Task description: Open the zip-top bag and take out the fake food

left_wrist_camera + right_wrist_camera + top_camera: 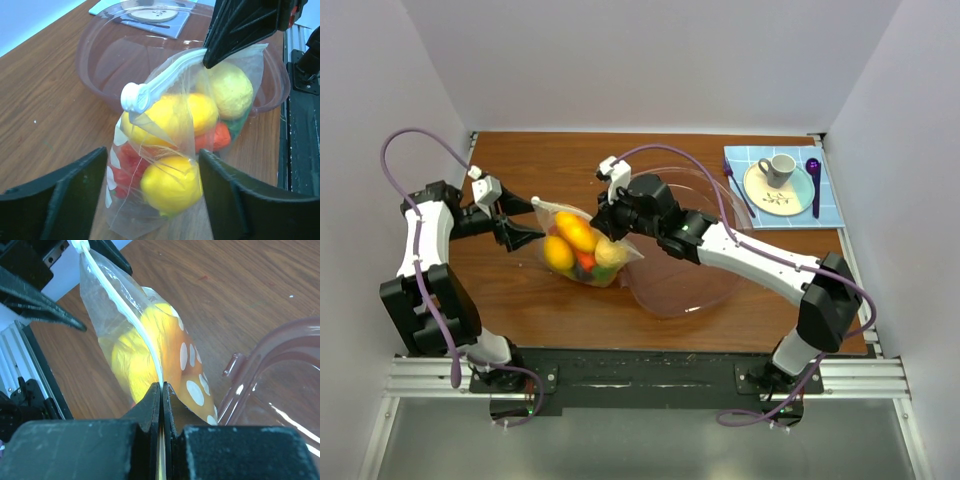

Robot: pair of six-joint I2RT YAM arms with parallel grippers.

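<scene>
The zip-top bag (582,245) hangs over the table's middle, and my right gripper (162,387) is shut on its white zip strip (125,310). Through the clear plastic shows the fake food (170,185): yellow rounded pieces, an orange one and red ones. The strip's white slider (134,97) sits at the bag's end that faces the left arm. My left gripper (152,185) is open, with one finger on each side of the bag's lower end. Its right finger is close against the yellow piece, and the left finger stands a little apart from the plastic.
A large pink-tinted clear bowl (720,290) stands right behind and beside the bag, under the right arm. At the back right a blue checked mat (832,210) carries a plate, a cup (780,168), a fork and a purple spoon.
</scene>
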